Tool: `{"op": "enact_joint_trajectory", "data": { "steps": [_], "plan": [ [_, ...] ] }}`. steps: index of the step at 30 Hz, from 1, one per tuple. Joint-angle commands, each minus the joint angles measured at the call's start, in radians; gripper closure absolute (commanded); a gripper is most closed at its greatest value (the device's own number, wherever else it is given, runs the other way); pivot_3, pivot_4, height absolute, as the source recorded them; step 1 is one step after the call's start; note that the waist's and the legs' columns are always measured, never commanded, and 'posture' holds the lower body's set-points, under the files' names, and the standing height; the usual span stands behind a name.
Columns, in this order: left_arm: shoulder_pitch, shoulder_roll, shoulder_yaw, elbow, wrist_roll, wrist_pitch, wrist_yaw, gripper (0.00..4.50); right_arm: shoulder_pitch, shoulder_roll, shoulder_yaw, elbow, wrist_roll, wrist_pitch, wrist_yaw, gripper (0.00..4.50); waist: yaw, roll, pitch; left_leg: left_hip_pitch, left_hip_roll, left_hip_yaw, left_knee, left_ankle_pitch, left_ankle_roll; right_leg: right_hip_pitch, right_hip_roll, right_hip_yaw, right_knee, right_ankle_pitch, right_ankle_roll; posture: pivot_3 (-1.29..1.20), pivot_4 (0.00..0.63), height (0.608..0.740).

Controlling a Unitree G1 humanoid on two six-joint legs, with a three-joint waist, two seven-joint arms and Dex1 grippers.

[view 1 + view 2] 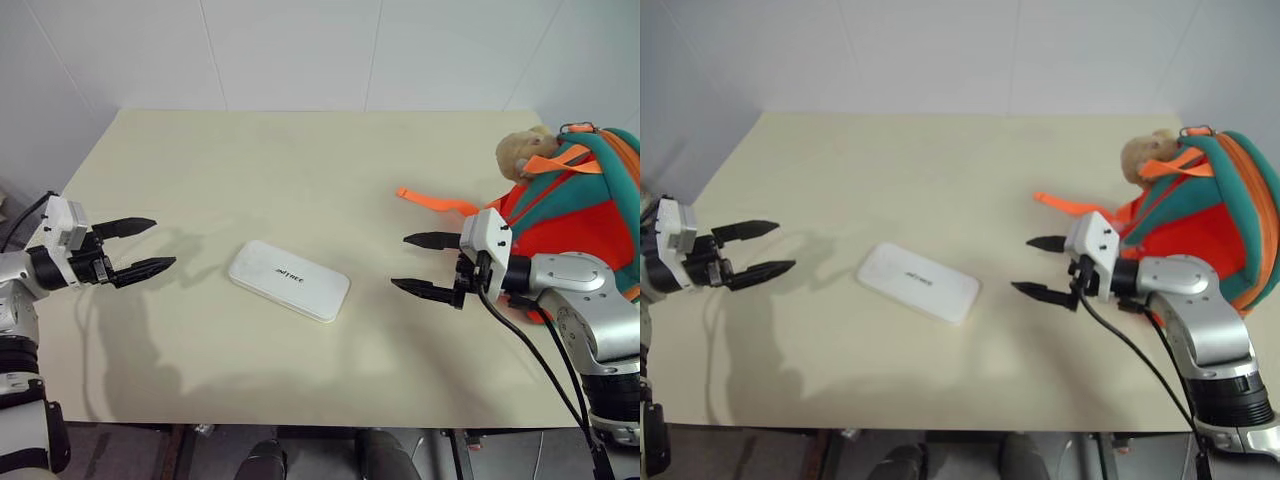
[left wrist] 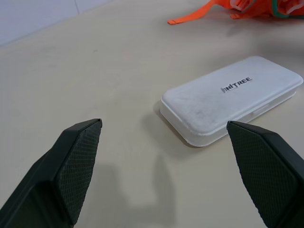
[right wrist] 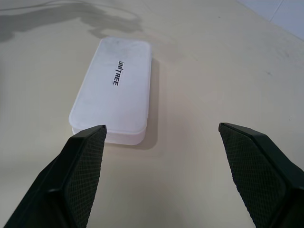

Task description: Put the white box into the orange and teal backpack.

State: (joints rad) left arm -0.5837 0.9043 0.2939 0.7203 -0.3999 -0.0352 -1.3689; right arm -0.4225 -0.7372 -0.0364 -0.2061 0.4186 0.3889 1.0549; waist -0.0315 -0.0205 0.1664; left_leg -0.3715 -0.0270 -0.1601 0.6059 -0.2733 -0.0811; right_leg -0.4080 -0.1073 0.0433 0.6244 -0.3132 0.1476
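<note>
On the surface (image 1: 300,160), the orange and teal backpack (image 1: 585,210) sits behind the right end effector (image 1: 428,264), the white box (image 1: 289,280) lies between it and the left end effector (image 1: 140,247), both wide open and empty, so close squarely on its short ends.

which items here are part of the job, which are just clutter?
Job:
- white box, flat on the table, untouched
- orange and teal backpack, at the table's right edge
- left gripper and right gripper, both open, either side of the box

Clutter:
- table
- no loose extras on it
</note>
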Motion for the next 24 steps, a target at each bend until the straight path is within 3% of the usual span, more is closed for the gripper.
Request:
{"op": "enact_joint_trajectory", "data": {
  "steps": [1, 10, 19, 21, 24],
  "plan": [
    [-0.025, 0.02, 0.009, -0.013, 0.003, -0.014, -0.001, 0.01, -0.034, 0.007, 0.008, -0.017, -0.002, -0.013, -0.011, 0.0, 0.001, 0.0, 0.0, 0.0, 0.0, 0.0, 0.0, 0.0, 0.0, 0.0, 0.0, 0.0, 0.0, 0.0, 0.0, 0.0, 0.15, 0.74],
    [-0.015, -0.009, 0.023, -0.061, -0.006, -0.001, 0.08, 0.01, -0.024, -0.01, 0.012, -0.03, -0.013, 0.006, -0.025, 0.0, 0.003, 0.0, 0.0, 0.0, 0.0, 0.0, 0.001, 0.0, 0.0, 0.0, 0.0, 0.0, 0.0, 0.0, 0.0, 0.0, 0.15, 0.74],
    [-0.034, -0.034, -0.029, -0.086, 0.004, 0.031, 0.045, 0.01, -0.015, 0.01, 0.029, -0.118, -0.018, 0.126, -0.135, 0.0, 0.002, 0.0, 0.0, 0.0, 0.0, 0.001, 0.003, 0.0, 0.0, 0.0, 0.0, 0.001, 0.001, 0.0, 0.0, 0.0, 0.15, 0.74],
    [-0.05, -0.04, -0.041, -0.06, 0.021, 0.015, 0.056, 0.4, -0.011, 0.016, 0.038, -0.152, -0.002, 0.168, -0.152, 0.18, 0.003, 0.0, 0.0, 0.0, 0.0, 0.001, 0.004, 0.0, 0.0, 0.0, 0.0, 0.001, 0.001, 0.0, 0.0, 0.0, 0.15, 0.74],
    [-0.061, -0.05, -0.055, -0.04, 0.04, 0.011, 0.079, 1.24, 0.001, 0.026, 0.049, -0.198, 0.008, 0.201, -0.173, 0.94, 0.003, -0.001, 0.0, 0.0, 0.0, 0.001, 0.004, 0.0, 0.0, 0.0, 0.0, 0.001, 0.001, 0.0, 0.0, 0.0, 0.15, 0.74]
  ]
}}
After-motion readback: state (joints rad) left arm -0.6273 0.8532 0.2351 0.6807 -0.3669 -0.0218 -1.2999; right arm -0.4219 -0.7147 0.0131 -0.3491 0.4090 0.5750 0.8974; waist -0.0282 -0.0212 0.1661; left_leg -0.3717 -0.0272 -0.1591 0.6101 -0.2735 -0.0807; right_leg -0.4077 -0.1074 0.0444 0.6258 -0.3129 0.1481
